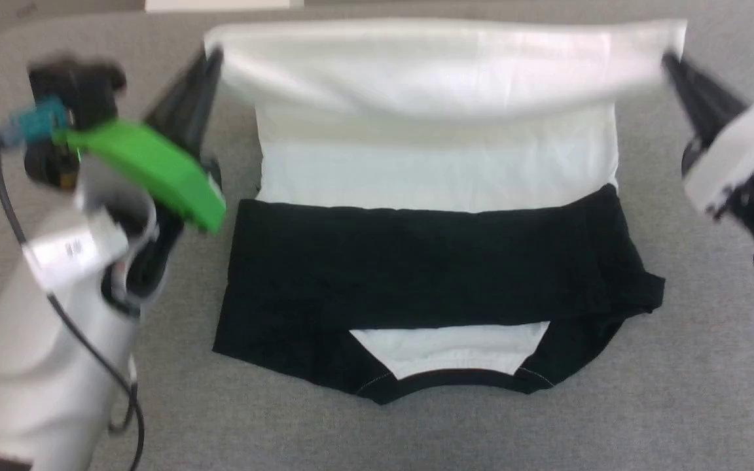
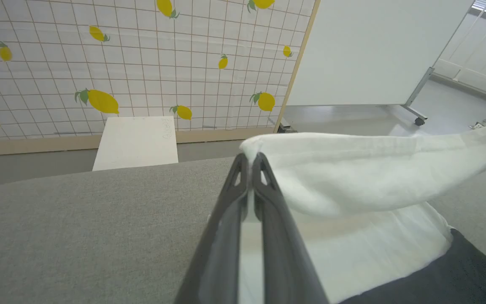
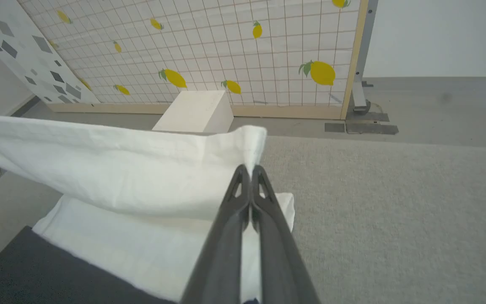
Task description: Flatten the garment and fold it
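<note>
Our left gripper [image 2: 251,157] and right gripper [image 3: 250,169] each clamp an upper-frame corner of the limp, light shirt [image 1: 439,261]; the rest lies mid-frame on the counter [image 1: 711,373]. We judge corners hold best.

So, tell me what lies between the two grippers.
A lifted white edge of the garment spans the whole stretch, pinched at one end by the left gripper and at the other by the right gripper, as the head view shows.
</note>
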### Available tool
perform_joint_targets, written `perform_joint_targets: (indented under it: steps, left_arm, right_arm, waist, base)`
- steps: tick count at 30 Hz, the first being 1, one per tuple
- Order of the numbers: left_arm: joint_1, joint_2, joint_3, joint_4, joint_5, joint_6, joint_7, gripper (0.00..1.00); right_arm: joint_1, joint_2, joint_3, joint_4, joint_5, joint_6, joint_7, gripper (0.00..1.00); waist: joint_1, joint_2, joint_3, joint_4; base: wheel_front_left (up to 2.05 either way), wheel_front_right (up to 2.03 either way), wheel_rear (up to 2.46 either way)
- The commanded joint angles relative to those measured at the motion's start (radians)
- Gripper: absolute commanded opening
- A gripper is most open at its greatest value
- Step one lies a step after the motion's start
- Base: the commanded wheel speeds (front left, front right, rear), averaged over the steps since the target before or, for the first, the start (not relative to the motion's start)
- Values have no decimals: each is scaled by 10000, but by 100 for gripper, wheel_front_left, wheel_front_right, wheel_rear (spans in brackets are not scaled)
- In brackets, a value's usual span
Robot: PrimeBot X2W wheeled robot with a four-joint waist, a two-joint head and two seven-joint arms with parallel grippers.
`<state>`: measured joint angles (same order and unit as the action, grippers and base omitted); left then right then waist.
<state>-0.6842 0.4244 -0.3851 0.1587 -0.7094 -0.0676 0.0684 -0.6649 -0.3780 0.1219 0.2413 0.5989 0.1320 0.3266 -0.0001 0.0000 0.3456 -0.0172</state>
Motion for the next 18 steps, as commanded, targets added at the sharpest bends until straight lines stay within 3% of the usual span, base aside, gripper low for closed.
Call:
perform_joint_targets:
  steps: [1, 11, 18]
  left_arm:
    - [700, 178, 57, -323, -148, 180, 65, 0]
    - [4529, 242, 69, -2077, -977, 1786, 785, 0]
    - [5823, 206, -342, -2209, -1392, 2334, 1644, 0]
  right_arm:
    - [581, 62, -145, -308, 157, -13, 197, 0]
    - [4069, 546, -1339, -1982, 802, -13, 2052, 0]
    - [5592, 737, -1840, -2510, 518, -13, 3018, 0]
  waist:
    - [1, 0, -1161, 103]
    - [1, 0, -1973, 273]
    - [1, 0, -2281, 410]
  base:
    - [0, 0, 0]
    - [0, 0, 0]
    - [0, 0, 0]
